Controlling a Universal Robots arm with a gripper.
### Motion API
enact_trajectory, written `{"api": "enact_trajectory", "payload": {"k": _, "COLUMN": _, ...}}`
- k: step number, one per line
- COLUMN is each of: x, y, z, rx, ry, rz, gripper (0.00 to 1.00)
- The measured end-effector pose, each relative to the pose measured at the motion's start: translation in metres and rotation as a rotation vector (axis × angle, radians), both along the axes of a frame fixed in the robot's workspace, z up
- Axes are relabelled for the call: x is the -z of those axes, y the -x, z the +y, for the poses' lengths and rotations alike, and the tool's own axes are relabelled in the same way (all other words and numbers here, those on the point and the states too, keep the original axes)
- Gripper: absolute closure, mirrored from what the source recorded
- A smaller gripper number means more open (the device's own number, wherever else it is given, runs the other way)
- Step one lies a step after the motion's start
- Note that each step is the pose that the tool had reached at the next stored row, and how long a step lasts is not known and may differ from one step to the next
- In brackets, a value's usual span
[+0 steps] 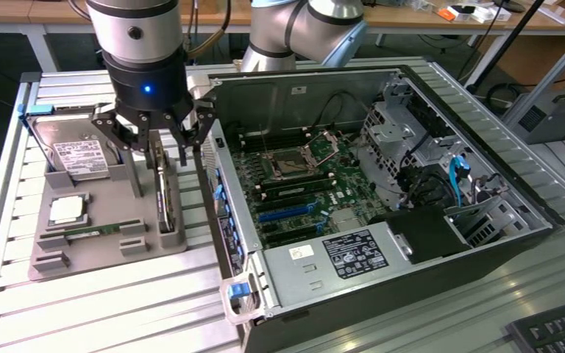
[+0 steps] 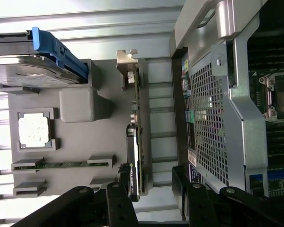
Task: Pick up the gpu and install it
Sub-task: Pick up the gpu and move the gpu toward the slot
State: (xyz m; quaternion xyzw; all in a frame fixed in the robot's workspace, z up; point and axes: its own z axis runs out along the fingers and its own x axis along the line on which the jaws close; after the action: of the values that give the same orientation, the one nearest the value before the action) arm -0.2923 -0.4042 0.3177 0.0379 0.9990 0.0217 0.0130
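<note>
Wrist view | fingers (image 2: 191, 203) spread wide, gripping nothing | hovering above gpu (image 2: 134, 151) standing edge-on

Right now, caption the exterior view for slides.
Open gripper over the gpu standing edgewise in a grey tray beside the open computer case.

No text can be read; pale lettering on the gpu (image 2: 134, 156) edge is perhaps a brand.
</note>
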Motion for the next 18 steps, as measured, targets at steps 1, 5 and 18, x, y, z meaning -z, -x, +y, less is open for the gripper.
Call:
{"api": "enact_trajectory", "payload": {"k": 1, "x": 0.0002, "y": 0.0000, "z": -0.0001, "rx": 0.000, "ry": 0.0000, "rz": 0.0000, "gripper": 0.52}}
{"api": "enact_trajectory", "payload": {"k": 5, "x": 0.0010, "y": 0.0000, "z": -0.0003, "rx": 0.000, "ry": -0.0001, "rz": 0.0000, "gripper": 0.52}}
{"api": "enact_trajectory", "payload": {"k": 18, "x": 0.0033, "y": 0.0000, "z": -0.0011, "rx": 0.000, "ry": 0.0000, "rz": 0.0000, "gripper": 0.52}}
